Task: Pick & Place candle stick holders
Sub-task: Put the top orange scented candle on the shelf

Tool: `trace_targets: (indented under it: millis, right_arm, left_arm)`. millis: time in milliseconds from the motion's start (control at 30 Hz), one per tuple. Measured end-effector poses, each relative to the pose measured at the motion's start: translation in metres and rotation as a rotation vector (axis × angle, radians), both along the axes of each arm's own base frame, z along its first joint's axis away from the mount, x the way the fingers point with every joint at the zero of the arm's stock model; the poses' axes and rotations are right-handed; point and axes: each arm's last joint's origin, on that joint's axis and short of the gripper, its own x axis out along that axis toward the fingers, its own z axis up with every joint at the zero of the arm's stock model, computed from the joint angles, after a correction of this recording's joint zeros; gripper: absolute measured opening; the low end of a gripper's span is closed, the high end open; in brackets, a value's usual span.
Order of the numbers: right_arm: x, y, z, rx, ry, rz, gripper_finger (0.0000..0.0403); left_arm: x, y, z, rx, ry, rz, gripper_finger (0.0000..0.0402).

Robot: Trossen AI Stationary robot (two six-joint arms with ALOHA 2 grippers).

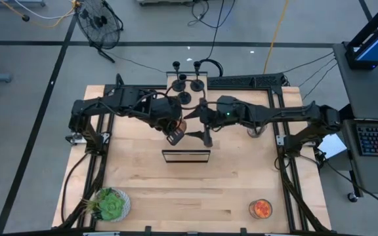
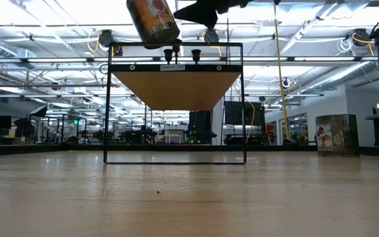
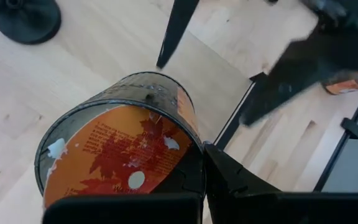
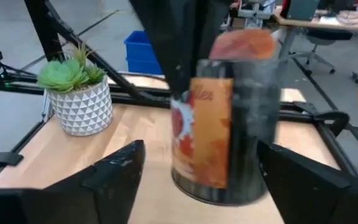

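Observation:
Three black candle stick holders (image 1: 184, 97) stand on their round bases near the table's far edge; one base (image 3: 27, 18) shows in the left wrist view. No gripper touches them. My left gripper (image 1: 174, 134) is shut on a glass jar with an orange label (image 2: 153, 20), held high over the middle of the table. My right gripper (image 4: 197, 180) is open. It points about level at the jar (image 4: 229, 137), with one finger on either side of it and short of touching. My left gripper holds the jar by its upper rim (image 3: 197, 168), the glass wall pinched between its two fingers. The fingers (image 4: 173, 43) come from above, slanting down. The jar hangs below them, tilted and lifted clear of the table. Whether one finger is inside, I cannot tell.
A black-framed wooden shelf (image 1: 186, 155) runs from mid-table to the far edge, beneath both grippers. A green plant in a white pot (image 1: 110, 204) sits at the near left corner. A small jar with orange filling (image 1: 261, 208) sits at the near right.

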Motion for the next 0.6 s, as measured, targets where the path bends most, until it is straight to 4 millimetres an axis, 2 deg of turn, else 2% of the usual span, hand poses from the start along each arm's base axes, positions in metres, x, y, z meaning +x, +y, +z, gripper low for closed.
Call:
trace_targets:
  millis: [300, 600]
  right_arm:
    - [0.0104, 0.0018, -0.0030, -0.005, 0.007, -0.112, 0.0351]
    - [0.0107, 0.0011, 0.0026, -0.002, -0.043, -0.115, 0.0357]
  left_arm:
    - [0.0051, 0.0001, 0.0031, 0.018, -0.060, -0.020, 0.0000]
    - [0.0102, -0.0007, 0.0070, 0.024, -0.126, -0.044, 0.0000]
